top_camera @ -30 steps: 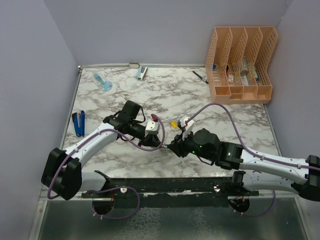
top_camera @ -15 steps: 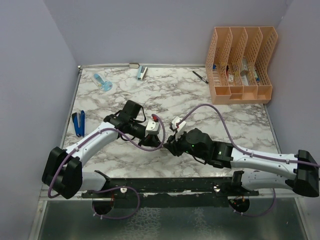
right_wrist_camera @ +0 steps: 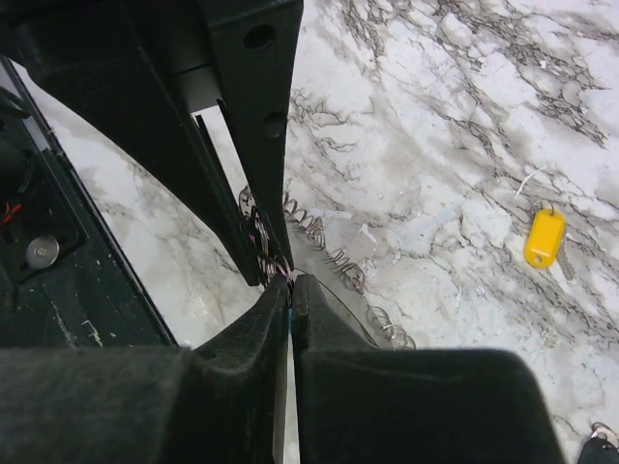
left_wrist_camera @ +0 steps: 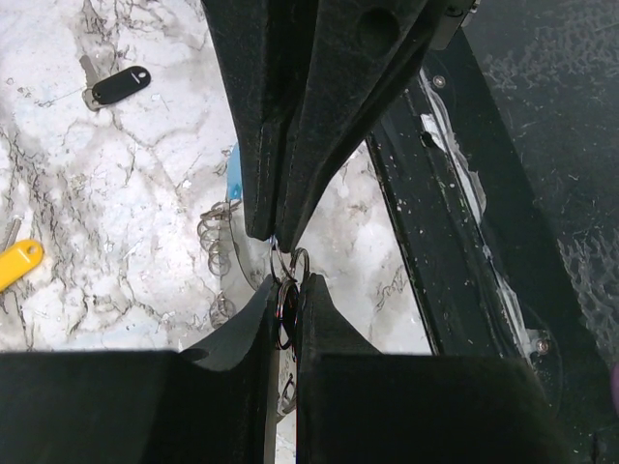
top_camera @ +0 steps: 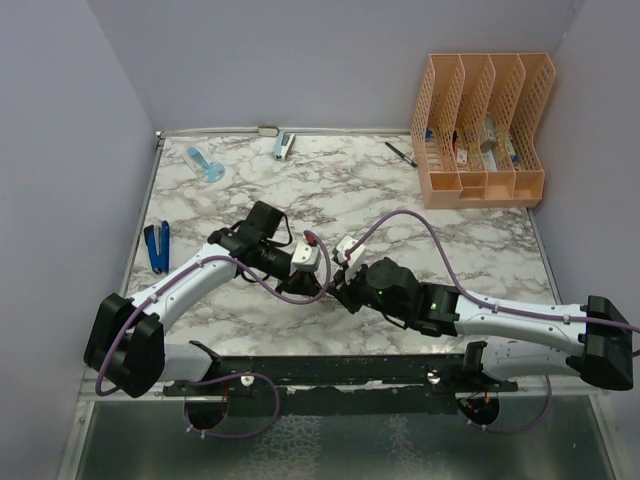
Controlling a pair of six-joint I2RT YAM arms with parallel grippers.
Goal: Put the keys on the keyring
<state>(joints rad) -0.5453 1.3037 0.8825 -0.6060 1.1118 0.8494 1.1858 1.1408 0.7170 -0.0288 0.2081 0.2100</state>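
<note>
In the left wrist view my left gripper (left_wrist_camera: 287,286) is shut on a small metal ring of the keyring (left_wrist_camera: 217,244). The keyring's wire coil and light-blue section hang above the marble just behind it. My right gripper (right_wrist_camera: 290,281) comes in from the opposite side. Its fingertips are pressed together on the same ring, tip to tip with the left fingers. The keyring's coil (right_wrist_camera: 334,253) trails away beside them. The yellow key (right_wrist_camera: 545,237) and the black key (left_wrist_camera: 120,85) lie loose on the table, apart from both grippers. From above, the two grippers meet near the table's front middle (top_camera: 330,285).
An orange file organizer (top_camera: 482,130) stands at the back right with a black pen (top_camera: 401,153) beside it. A blue-handled tool (top_camera: 156,247) lies at the left edge. Two small blue items (top_camera: 284,146) (top_camera: 205,163) lie at the back. A black rail (top_camera: 340,372) runs along the front.
My right gripper moved left to meet the left gripper and closed its jaws. In the top view its wrist now covers the yellow key. The left arm stayed still.
</note>
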